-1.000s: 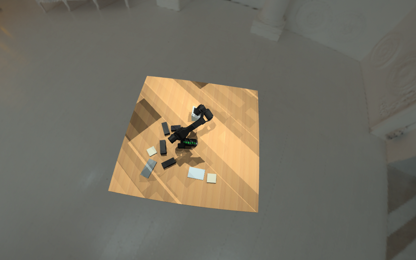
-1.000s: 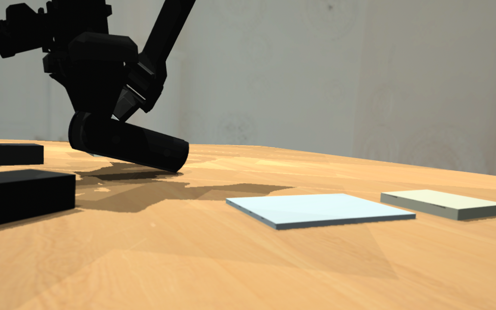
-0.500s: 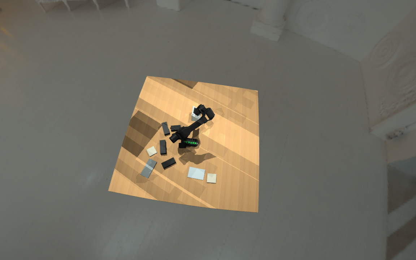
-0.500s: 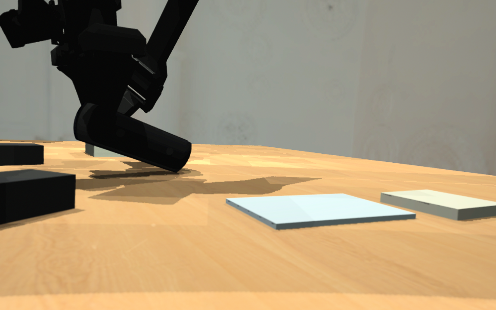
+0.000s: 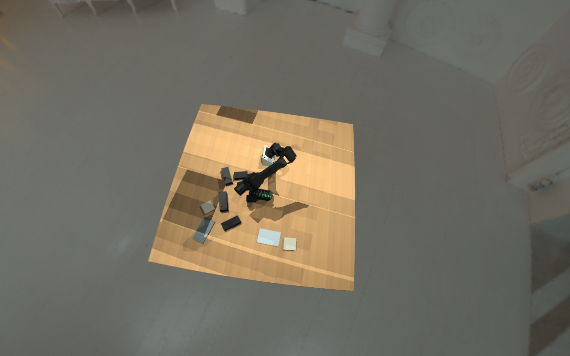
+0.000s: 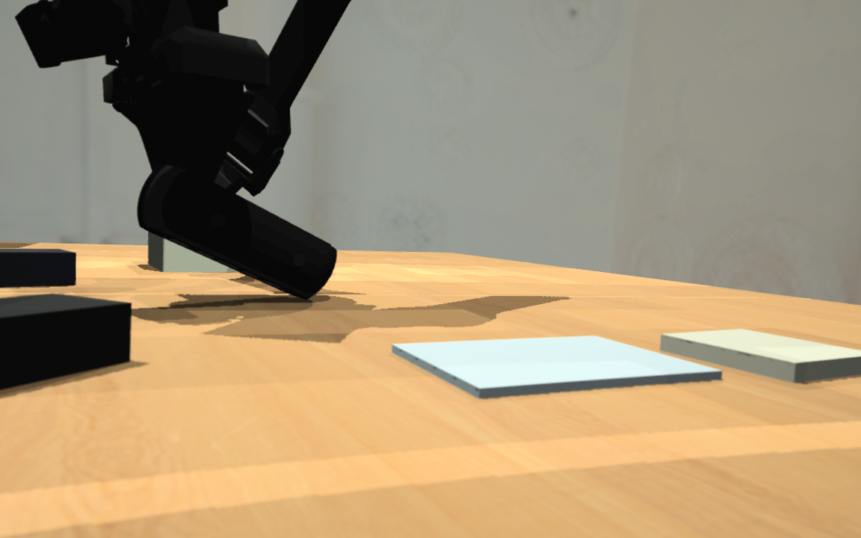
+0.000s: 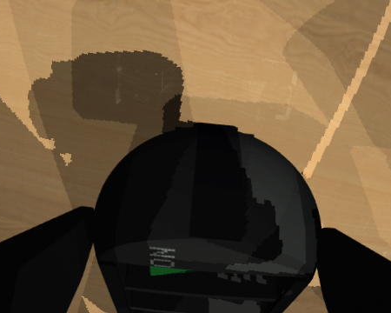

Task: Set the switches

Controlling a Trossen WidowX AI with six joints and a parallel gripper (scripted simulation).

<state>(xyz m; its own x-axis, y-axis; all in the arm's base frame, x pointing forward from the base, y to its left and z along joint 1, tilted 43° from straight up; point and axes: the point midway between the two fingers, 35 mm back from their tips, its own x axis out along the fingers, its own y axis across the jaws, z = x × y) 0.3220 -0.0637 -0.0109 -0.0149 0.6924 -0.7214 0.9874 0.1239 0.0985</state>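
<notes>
The dark grey controller unit (image 5: 266, 194) (image 6: 266, 247) (image 7: 213, 183) is tilted in the exterior view: its left end is raised off the bench and its right end's lower edge is at the bench top. Several green rocker ends show in the top view. The wrist view shows its rounded end, "ON" lettering and one green patch; most switches are cut off or shaded. My gripper (image 6: 176, 200) (image 7: 208, 232) is shut on the unit, with one finger against each side. The underside label is not visible, and the switch settings cannot be read.
Dark blocks (image 5: 226, 176) (image 5: 223, 201) (image 5: 231, 223) (image 6: 39, 344) lie left of the unit, with a grey plate (image 5: 203, 232) and beige tile (image 5: 207, 207). A pale blue plate (image 5: 268, 237) (image 6: 540, 365) and cream tile (image 5: 290, 244) (image 6: 768, 347) lie nearer the front. A pale box (image 5: 267, 161) (image 6: 194, 259) stands behind.
</notes>
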